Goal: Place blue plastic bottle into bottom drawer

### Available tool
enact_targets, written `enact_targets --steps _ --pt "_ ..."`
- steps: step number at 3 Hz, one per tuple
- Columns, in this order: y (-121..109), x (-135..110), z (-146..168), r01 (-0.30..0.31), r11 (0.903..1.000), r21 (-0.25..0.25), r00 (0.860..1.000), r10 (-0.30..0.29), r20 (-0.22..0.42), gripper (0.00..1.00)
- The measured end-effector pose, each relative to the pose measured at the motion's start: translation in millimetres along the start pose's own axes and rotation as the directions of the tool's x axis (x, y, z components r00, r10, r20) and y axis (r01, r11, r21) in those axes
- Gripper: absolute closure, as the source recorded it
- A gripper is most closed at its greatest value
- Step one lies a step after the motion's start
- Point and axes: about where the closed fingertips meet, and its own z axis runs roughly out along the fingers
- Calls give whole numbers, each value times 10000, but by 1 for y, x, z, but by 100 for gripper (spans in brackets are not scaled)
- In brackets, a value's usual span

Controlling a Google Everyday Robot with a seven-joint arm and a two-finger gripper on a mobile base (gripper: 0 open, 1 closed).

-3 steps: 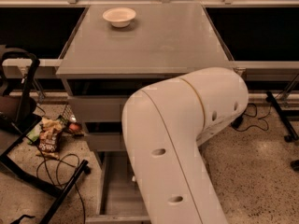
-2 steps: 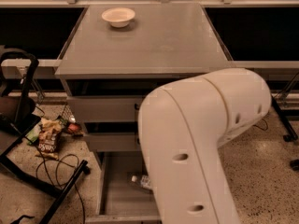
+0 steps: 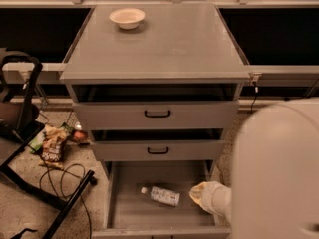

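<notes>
Item: blue plastic bottle (image 3: 160, 195), lying sideways on bottom drawer (image 3: 124, 210) floor, cap toward the left wall. Likely light, slick, crushable; take mid-body. Also: gripper (image 3: 199, 193), just beside bottle's base, apart; opening cannot be told.

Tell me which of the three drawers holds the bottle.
The bottom drawer, pulled out farthest: the blue plastic bottle lies on its side on its floor, the claw just right of it. The top drawer and middle drawer are only slightly open.
</notes>
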Motion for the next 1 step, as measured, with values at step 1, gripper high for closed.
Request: enact_targets --steps 1 --pt "-1 19 -20 -365 9988 338 9993 364 35 90"
